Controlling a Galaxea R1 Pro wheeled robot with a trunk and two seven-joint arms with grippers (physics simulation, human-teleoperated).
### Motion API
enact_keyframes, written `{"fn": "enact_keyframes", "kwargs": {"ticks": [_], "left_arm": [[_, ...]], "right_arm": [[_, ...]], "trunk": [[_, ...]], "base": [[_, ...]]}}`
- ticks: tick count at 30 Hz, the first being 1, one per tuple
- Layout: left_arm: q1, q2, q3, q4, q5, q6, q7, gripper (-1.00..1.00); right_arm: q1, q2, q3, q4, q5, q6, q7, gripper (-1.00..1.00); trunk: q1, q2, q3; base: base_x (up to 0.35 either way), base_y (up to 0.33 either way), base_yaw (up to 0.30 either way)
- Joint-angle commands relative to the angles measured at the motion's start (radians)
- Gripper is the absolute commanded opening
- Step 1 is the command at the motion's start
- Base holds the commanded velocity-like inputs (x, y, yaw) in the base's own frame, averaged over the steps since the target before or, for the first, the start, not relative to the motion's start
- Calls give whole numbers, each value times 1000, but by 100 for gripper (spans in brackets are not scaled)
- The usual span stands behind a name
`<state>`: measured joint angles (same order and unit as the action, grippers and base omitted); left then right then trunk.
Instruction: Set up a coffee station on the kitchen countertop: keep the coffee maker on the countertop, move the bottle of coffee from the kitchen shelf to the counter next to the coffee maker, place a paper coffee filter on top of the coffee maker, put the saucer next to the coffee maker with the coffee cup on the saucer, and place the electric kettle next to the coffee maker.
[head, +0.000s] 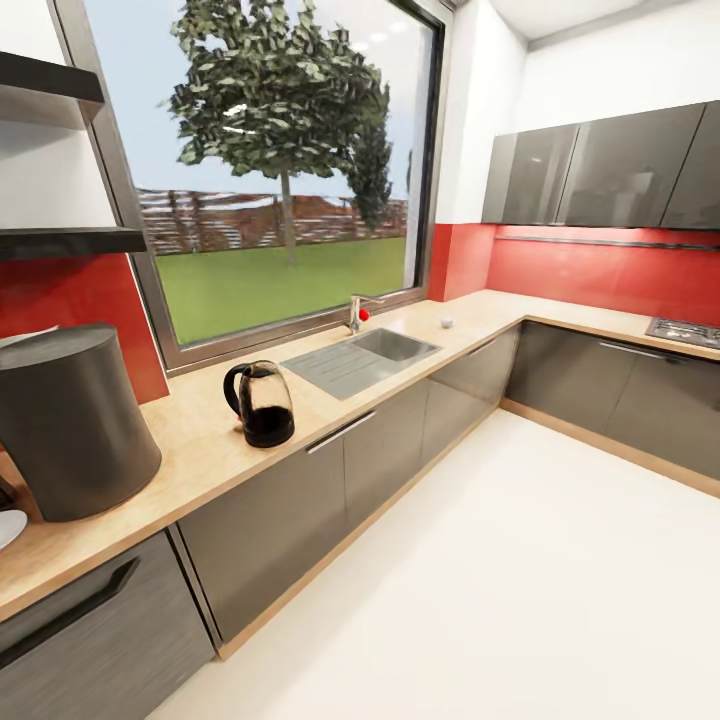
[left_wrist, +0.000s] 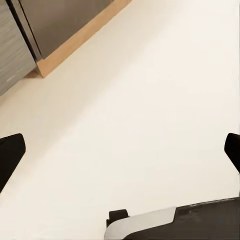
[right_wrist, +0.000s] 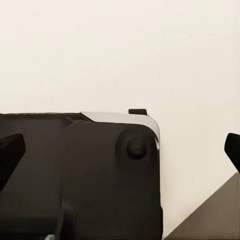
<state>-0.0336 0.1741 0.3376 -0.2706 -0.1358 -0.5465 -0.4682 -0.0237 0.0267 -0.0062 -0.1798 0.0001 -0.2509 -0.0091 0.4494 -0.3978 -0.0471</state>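
Note:
The coffee maker (head: 72, 432), a big dark cylinder, stands on the wooden countertop (head: 200, 440) at the left. The electric kettle (head: 260, 403), glass with a black handle and base, sits on the same counter to its right, a little apart. A white round rim (head: 8, 526) pokes in at the far left edge beside the coffee maker; I cannot tell what it is. A small white object (head: 446, 322) lies on the counter past the sink. My left gripper (left_wrist: 120, 155) is open above the pale floor. My right gripper (right_wrist: 120, 150) is open over the robot's dark base (right_wrist: 80, 175).
A steel sink (head: 362, 358) with a tap (head: 354, 313) is set under the window. Dark shelves (head: 60, 240) hang at the upper left. The counter turns a corner to a hob (head: 684, 331) under grey wall cabinets (head: 610, 165). Pale floor (head: 520, 580) lies wide in front of the cabinets.

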Motion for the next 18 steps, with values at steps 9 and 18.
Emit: {"fn": "enact_keyframes", "kwargs": {"ticks": [9, 18], "left_arm": [[-51, -14, 6, -51, -4, -27, -55, 100], [-102, -14, 4, -75, -5, 17, -105, 100]], "right_arm": [[-1, -1, -14, 6, 1, -4, -4, 100], [-1, -1, -14, 6, 2, -4, -5, 100]], "trunk": [[1, -2, -2], [1, -2, -2]], "base": [[0, 0, 0], [0, 0, 0]]}}
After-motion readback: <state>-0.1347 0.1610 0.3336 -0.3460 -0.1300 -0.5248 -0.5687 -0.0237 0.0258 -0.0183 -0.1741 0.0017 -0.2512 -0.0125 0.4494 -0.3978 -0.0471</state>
